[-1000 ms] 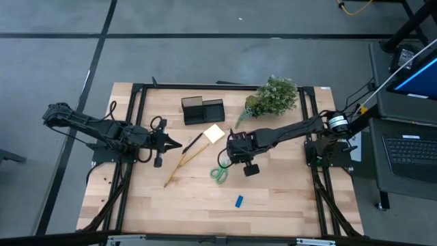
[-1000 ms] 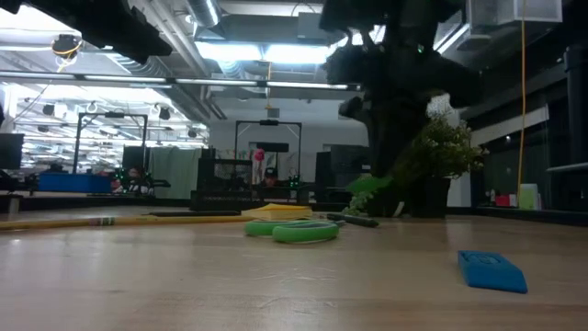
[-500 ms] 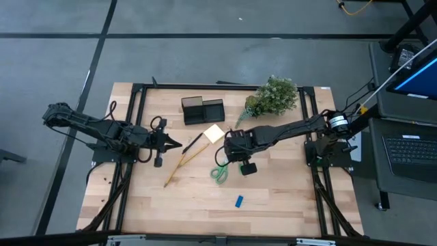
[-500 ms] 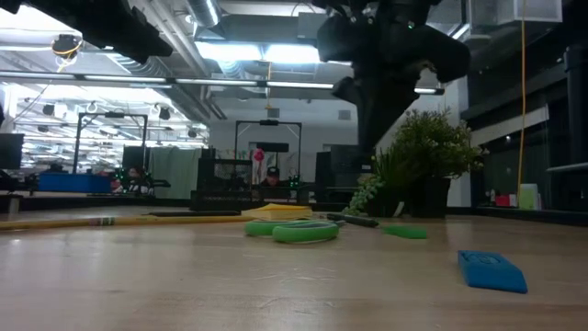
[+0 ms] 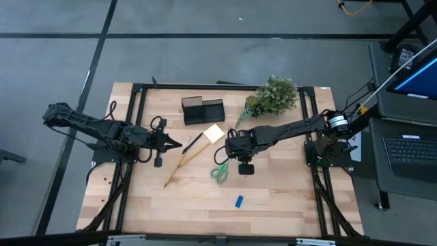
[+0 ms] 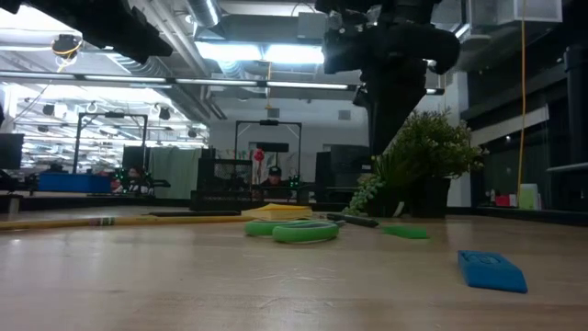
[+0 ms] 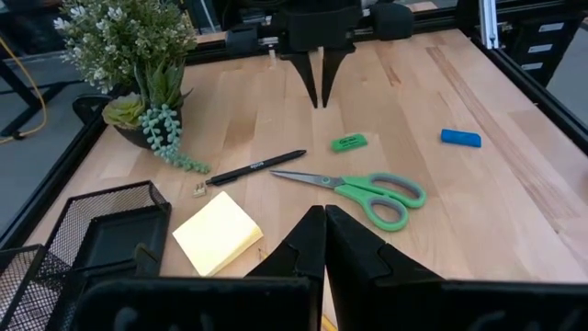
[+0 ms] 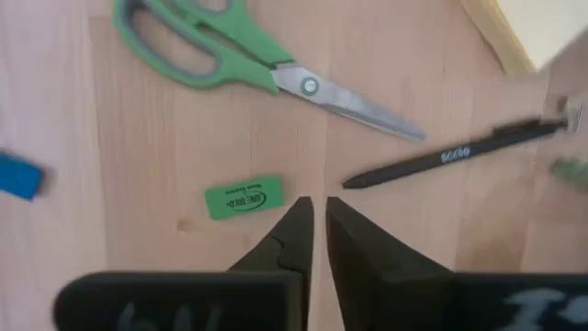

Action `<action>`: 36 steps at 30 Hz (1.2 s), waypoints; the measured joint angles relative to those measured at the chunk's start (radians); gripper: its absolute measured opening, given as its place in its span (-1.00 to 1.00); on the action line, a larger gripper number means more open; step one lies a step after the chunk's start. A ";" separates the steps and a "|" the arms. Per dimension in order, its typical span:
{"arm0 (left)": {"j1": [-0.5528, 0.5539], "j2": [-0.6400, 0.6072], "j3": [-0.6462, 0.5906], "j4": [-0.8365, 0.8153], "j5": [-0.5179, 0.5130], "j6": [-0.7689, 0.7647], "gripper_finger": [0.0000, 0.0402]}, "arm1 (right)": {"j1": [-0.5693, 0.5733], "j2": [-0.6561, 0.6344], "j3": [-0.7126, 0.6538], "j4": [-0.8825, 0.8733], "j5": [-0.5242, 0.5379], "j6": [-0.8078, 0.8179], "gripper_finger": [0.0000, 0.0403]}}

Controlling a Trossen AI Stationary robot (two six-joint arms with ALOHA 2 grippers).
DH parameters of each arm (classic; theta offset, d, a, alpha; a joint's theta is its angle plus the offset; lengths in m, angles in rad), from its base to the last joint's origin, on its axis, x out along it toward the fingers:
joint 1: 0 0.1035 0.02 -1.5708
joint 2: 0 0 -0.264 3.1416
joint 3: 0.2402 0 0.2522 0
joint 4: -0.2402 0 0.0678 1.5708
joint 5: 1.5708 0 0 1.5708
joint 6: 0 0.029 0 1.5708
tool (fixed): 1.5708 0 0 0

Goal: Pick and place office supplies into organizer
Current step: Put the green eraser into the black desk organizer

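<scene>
Released since the earlier frame, green eraser [image 8: 243, 199] lies on wooden surface [image 5: 273, 198] — right claw [image 8: 315, 225] slightly parted, empty; left claw [image 7: 324, 241] closed, empty.

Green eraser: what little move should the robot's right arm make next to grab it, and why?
Probably a small sideways shift, so the right gripper hangs straight over the green eraser. The eraser lies flat on the wood beside the fingertips, not between them, and the jaws stand only slightly apart above the table. Widening and lowering can likely follow. The left gripper waits shut at the table's left.

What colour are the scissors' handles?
Green with grey inner rims on the scissors, clearest in the right wrist view.
</scene>
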State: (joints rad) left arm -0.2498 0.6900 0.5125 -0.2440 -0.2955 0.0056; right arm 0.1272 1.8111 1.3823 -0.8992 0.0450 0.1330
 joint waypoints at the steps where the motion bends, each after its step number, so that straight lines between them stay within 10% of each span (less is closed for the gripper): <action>1: 0.000 0.000 0.000 0.000 0.000 0.000 -0.98 | 0.000 0.000 0.000 -0.003 -0.009 0.026 -0.76; 17: 0.000 0.000 0.000 -0.014 0.000 0.008 -0.98 | 0.017 -0.001 0.000 -0.059 -0.024 0.462 -0.16; 36: 0.000 0.000 0.000 -0.057 0.033 0.008 -0.99 | 0.097 -0.001 -0.120 0.112 -0.013 0.834 -0.07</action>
State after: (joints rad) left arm -0.2500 0.6903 0.5125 -0.3012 -0.2624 0.0139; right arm 0.2245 1.8103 1.2620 -0.7875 0.0316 0.9670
